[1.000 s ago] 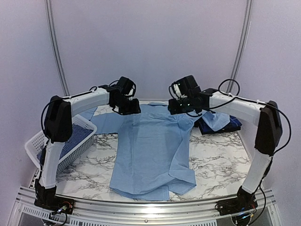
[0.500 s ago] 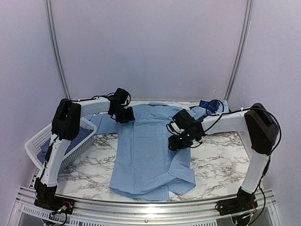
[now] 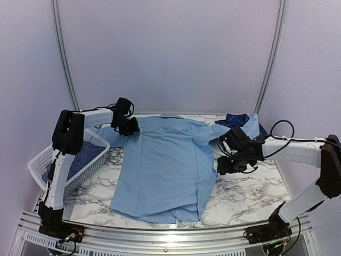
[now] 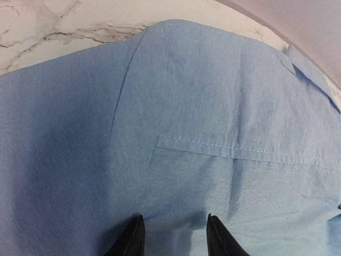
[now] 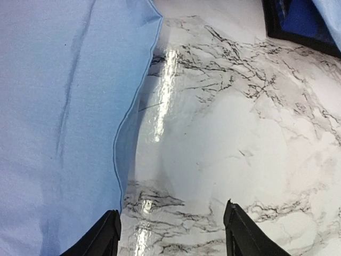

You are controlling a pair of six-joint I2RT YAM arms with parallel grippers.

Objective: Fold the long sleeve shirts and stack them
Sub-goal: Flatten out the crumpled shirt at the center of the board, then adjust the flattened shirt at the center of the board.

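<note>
A plain light blue long sleeve shirt (image 3: pixel 162 165) lies spread flat on the marble table (image 3: pixel 250 186), collar at the back. My left gripper (image 3: pixel 128 128) rests on its left shoulder; in the left wrist view its gripper (image 4: pixel 175 237) has the jaws partly apart, tips pressed on the cloth (image 4: pixel 213 106). My right gripper (image 3: pixel 226 165) is open and empty over bare marble just right of the shirt's edge (image 5: pixel 64 106). A dark navy shirt (image 3: pixel 237 118) lies at the back right, and its corner shows in the right wrist view (image 5: pixel 303 21).
A white basket (image 3: pixel 40 160) at the left holds a blue checked shirt (image 3: pixel 80 157). One light blue sleeve (image 3: pixel 253 127) lies over the navy shirt. A flat wall stands close behind the table.
The right gripper left the shirt's right shoulder and swung out to the right over bare marble. The left gripper moved left and the whole shirt slid left with it.
</note>
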